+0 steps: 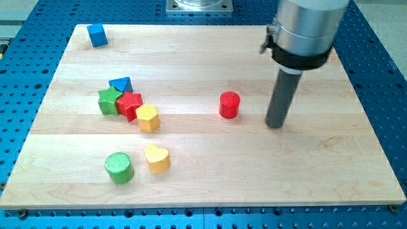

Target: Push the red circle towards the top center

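The red circle point(229, 105) stands on the wooden board point(203, 51), a little right of the middle. My tip point(275, 124) rests on the board to the red circle's right and slightly lower in the view, a short gap apart from it. The dark rod rises from the tip to the grey arm end at the view's top right.
A blue cube point(97, 35) sits at the top left. At the left, a blue triangle point(121, 84), green star point(109, 100), red star point(130, 105) and yellow hexagon point(148, 117) cluster together. A yellow heart point(157, 158) and green circle point(119, 168) lie lower left.
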